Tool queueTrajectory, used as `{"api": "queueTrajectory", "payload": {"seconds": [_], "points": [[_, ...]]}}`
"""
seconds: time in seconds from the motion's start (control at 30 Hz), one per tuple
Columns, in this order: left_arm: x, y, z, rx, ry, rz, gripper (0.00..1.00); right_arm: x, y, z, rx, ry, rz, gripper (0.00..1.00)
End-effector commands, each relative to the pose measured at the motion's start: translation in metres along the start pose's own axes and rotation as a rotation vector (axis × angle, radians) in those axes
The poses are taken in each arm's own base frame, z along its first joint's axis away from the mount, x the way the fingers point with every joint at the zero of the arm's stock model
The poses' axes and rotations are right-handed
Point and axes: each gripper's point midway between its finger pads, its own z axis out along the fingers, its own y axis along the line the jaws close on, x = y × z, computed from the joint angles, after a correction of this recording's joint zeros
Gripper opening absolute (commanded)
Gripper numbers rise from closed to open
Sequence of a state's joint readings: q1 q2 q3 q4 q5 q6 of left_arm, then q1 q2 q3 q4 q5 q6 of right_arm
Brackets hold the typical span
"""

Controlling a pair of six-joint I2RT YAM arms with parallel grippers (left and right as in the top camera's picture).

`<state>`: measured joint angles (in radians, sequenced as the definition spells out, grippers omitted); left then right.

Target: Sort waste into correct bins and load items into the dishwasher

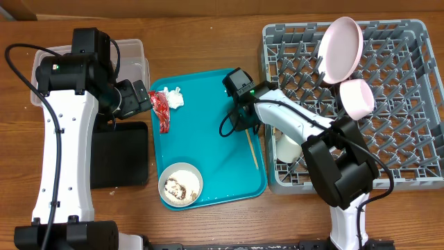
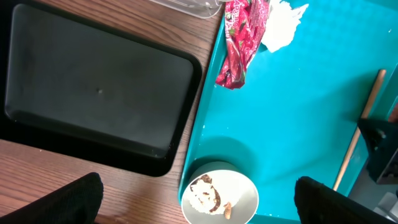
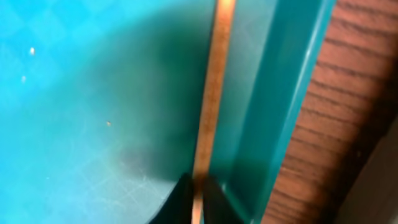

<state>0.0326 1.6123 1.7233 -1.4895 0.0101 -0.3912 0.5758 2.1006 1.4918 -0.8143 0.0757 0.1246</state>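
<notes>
Right fingers (image 3: 177, 202) pinched chopsticks (image 3: 211, 93), tray wall (image 3: 292, 93) just beside them, likely for lifting to rack (image 1: 409, 104); left fingers (image 2: 68, 202) were spread, empty, trays under them.

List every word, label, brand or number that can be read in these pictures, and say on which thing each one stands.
No text can be read in any view.
Red wrapper: some printed marks, too blurred to read.
Teal tray, black tray, dish rack, chopstick: no lettering visible.

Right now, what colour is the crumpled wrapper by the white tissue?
Crumpled wrapper: red, clearest in left wrist view.
</notes>
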Motion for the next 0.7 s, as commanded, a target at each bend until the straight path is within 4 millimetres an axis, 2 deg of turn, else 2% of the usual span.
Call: {"api": "queueTrajectory", "payload": {"seconds": [0.0,0.1,0.27,0.5,0.67], "points": [[-0.004,0.001,-0.002,-0.008,-0.016,-0.016,1.00,0.005,0.005,-0.001,-0.006,0.028,-0.012,0.04],[-0.004,0.001,-0.002,-0.008,-0.015,-0.016,1.00,0.001,0.005,-0.009,-0.007,0.027,-0.001,0.04],[-0.004,0.001,-0.002,-0.008,-0.016,-0.016,1.00,-0.016,0.007,-0.037,-0.021,-0.038,0.041,0.04],[-0.004,0.001,-0.002,-0.008,-0.016,-0.016,1.00,-0.045,0.005,-0.106,-0.049,-0.216,0.065,0.04],[-0.004,0.001,-0.002,-0.008,-0.016,-0.016,1.00,-0.059,-0.017,-0.149,0.011,-0.345,0.100,0.04]]}}
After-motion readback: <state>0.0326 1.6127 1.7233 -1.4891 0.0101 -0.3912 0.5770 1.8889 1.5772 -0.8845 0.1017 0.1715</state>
